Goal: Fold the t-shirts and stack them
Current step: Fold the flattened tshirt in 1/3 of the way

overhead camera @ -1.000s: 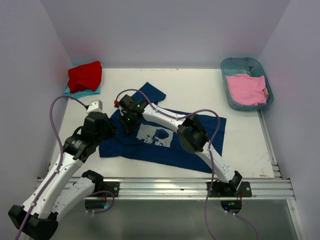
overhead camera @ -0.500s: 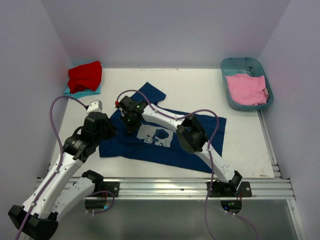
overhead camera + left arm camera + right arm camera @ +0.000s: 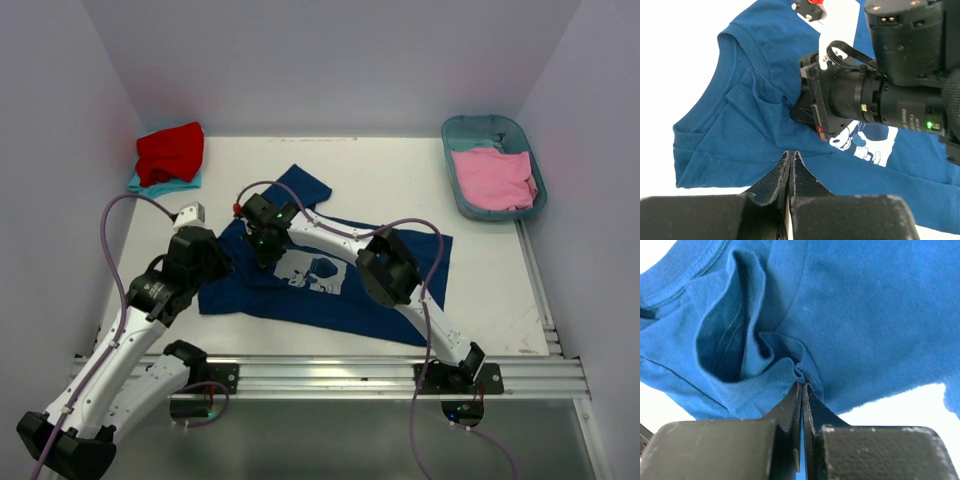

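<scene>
The white counter (image 3: 400,180) sits between pale walls, with the navy t-shirt (image 3: 300,305) spread across its middle. The right gripper (image 3: 801,386) pinches a pucker of the shirt near the collar, cloth bunched at its tips. The left gripper (image 3: 791,155), pressed together, sits at the shirt's left side; it holds no cloth. For a clean fold, both probably need to lift evenly and keep the fabric taut.

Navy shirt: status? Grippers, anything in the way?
Right gripper shut, pinching bunched navy shirt. Left gripper shut at its left edge, holding nothing. Shirt spread flat, unfolded. Right arm across it; nothing else on it.
</scene>
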Available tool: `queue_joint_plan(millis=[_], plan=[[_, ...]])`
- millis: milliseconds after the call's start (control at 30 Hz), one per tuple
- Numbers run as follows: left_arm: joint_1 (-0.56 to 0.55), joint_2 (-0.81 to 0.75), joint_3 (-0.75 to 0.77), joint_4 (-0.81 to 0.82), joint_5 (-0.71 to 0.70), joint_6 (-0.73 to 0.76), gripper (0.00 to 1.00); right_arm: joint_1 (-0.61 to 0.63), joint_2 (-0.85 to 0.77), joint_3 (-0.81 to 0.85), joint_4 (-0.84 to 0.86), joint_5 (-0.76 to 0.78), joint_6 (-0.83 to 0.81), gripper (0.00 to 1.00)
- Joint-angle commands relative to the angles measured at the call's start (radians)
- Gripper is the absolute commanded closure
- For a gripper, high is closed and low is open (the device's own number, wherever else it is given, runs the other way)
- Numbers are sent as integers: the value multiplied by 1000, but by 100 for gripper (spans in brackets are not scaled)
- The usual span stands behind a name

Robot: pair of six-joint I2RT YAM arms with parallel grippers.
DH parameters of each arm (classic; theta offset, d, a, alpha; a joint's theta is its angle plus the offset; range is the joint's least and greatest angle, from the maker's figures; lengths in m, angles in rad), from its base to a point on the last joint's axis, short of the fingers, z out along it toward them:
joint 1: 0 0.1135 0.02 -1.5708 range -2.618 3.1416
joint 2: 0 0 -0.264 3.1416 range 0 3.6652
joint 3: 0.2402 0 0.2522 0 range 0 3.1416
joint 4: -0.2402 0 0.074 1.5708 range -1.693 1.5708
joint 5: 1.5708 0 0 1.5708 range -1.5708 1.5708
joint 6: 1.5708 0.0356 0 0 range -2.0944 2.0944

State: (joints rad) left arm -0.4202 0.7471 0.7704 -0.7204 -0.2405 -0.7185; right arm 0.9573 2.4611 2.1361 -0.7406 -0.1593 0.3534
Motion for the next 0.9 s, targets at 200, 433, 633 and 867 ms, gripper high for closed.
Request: queue_joint_plan(millis=[200,433,633,867], plan=[[-2,0,10,10,-22,5,100,6,-157,-22,20,55,-33,100],[-2,0,9,4,-29,10,100,6,-154,-5,-8,122,-30,100],[-2,1,9,1,-31,13,100,6,-154,7,-52,257,5,100],[-2,11,7,4,-28,14,100,6,-197,-45,-62,398,48,100]])
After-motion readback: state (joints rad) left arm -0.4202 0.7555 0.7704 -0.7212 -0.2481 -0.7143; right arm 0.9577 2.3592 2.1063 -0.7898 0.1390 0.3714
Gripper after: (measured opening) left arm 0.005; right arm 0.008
